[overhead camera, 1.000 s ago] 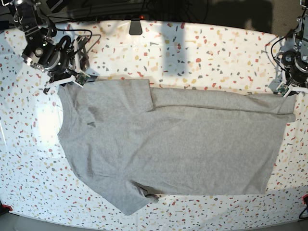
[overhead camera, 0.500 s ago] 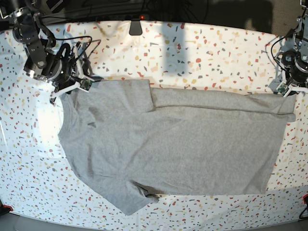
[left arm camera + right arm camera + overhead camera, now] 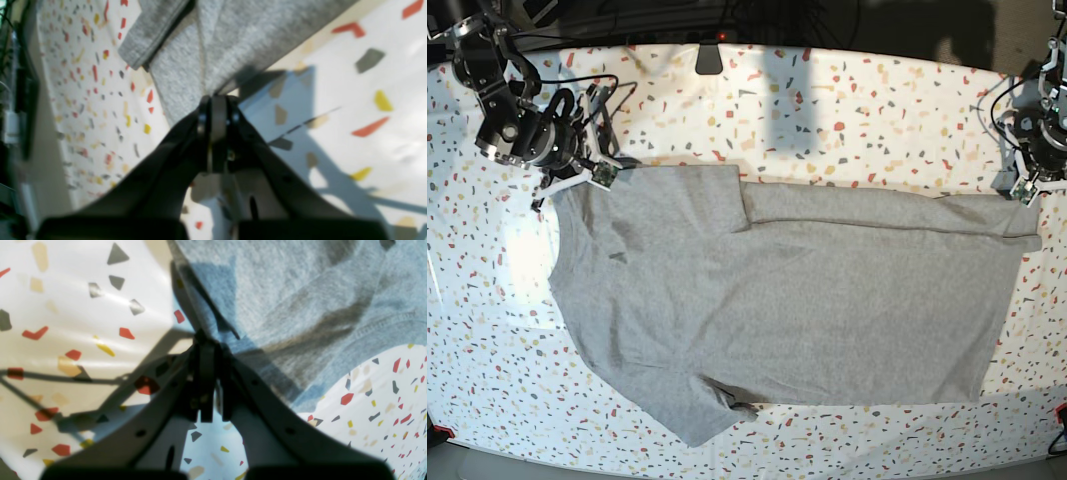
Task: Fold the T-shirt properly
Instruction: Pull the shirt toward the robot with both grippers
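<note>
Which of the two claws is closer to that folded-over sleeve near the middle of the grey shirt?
The right gripper, pinching the T-shirt corner beside the sleeve. The left gripper grips the far corner.

The T-shirt is soft, matt heather-grey knit cloth, faintly fuzzy, with a stitched hem. Under it the table is smooth and glossy white, speckled with coloured chips and catching glare. The right gripper looks like matt dark plastic.

White terrazzo-speckled table, small dark mount at its far edge
</note>
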You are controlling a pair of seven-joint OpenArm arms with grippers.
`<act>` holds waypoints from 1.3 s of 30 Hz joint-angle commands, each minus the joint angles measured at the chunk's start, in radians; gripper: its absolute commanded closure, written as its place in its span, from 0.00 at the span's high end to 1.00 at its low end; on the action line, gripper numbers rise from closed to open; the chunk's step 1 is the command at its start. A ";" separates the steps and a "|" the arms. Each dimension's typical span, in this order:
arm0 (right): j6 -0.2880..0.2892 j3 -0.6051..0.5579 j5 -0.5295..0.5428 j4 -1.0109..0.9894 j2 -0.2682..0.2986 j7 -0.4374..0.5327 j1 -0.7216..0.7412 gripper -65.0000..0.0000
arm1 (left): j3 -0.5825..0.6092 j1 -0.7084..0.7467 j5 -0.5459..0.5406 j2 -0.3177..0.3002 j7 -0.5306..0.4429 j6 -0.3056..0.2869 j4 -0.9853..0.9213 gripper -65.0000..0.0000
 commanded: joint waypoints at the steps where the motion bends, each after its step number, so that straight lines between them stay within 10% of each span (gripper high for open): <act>1: -0.142 0.006 -0.118 -0.014 0.006 -0.067 0.018 0.00 | -0.001 0.006 -0.029 -0.021 0.034 -0.027 0.020 0.00; 10: -0.144 0.123 0.036 0.182 0.090 -0.079 -0.167 0.00 | -0.073 0.215 -0.195 -0.123 0.088 0.030 0.288 0.00; 39: -0.201 0.294 0.113 0.345 0.100 -0.029 -0.641 0.00 | -0.323 0.554 -0.161 -0.023 0.105 0.029 0.430 0.00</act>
